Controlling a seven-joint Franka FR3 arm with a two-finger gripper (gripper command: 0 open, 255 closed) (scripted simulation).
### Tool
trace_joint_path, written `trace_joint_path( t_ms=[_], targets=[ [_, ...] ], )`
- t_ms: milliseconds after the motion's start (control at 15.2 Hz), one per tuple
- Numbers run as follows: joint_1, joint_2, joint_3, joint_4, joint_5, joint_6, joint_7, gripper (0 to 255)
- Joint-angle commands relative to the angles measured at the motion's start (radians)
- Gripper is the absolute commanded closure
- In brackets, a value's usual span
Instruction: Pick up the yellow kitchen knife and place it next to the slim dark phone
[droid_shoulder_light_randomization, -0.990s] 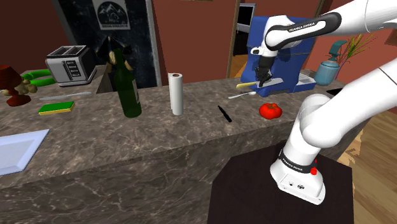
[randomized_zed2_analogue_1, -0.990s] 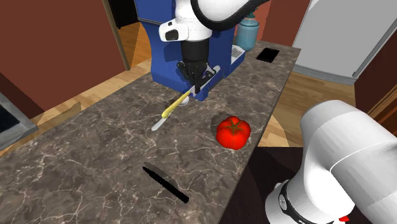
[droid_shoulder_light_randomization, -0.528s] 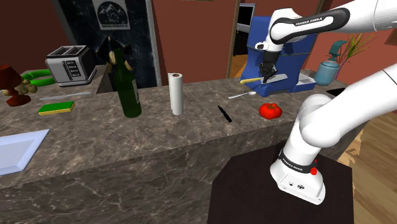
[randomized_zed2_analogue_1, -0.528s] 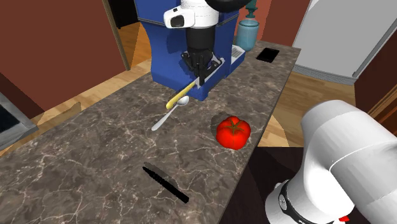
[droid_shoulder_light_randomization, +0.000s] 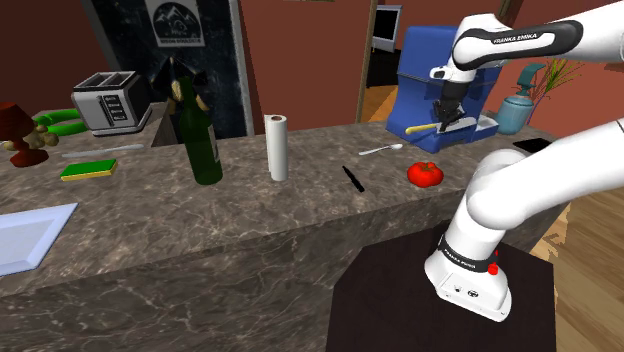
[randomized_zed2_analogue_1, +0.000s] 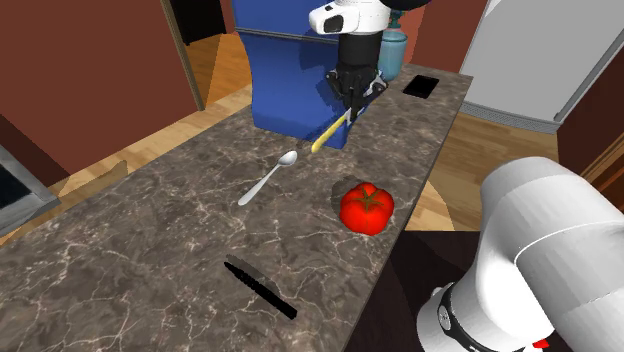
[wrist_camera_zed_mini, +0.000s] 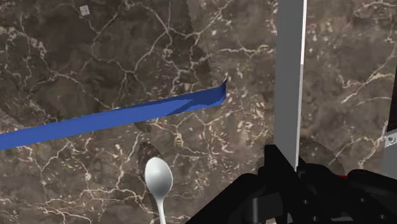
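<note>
My black gripper (droid_shoulder_light_randomization: 444, 120) is shut on the yellow kitchen knife (droid_shoulder_light_randomization: 420, 128) and holds it in the air in front of the blue machine (droid_shoulder_light_randomization: 440, 70). From across the counter, the knife (randomized_zed2_analogue_1: 328, 135) slants down and away from the gripper (randomized_zed2_analogue_1: 349, 108). The wrist view shows its long flat side as a grey strip (wrist_camera_zed_mini: 289, 83) running out from between the fingers (wrist_camera_zed_mini: 280, 175). The slim dark phone (randomized_zed2_analogue_1: 421, 86) lies flat near the counter's far end, beyond the gripper, and it is a thin dark shape (droid_shoulder_light_randomization: 530, 145) at the counter's right end.
A red tomato (randomized_zed2_analogue_1: 366, 207) sits near the counter's front edge. A silver spoon (randomized_zed2_analogue_1: 266, 178) and a black knife (randomized_zed2_analogue_1: 260, 290) lie on the marble counter (randomized_zed2_analogue_1: 150, 250). A teal bottle (droid_shoulder_light_randomization: 515, 110) stands behind the phone. A green bottle (droid_shoulder_light_randomization: 203, 130) and a paper roll (droid_shoulder_light_randomization: 277, 147) stand further left.
The gripper has carried the yellow knife towards the shoulder view's right, along the blue machine and nearer the phone. The spoon stays on the counter, left behind.
</note>
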Motion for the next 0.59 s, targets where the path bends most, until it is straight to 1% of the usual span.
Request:
trace_joint_path(
  t_ms=[0,396,528],
  targets=[
    [-0.042,-0.026,-0.031,0.01,-0.031,-0.02,-0.049,255],
    [-0.116,-0.057,-0.113,0.061,-0.094,-0.051,-0.196,255],
    [-0.133,-0.059,-0.145,0.086,-0.111,-0.058,-0.247,255]
  ],
)
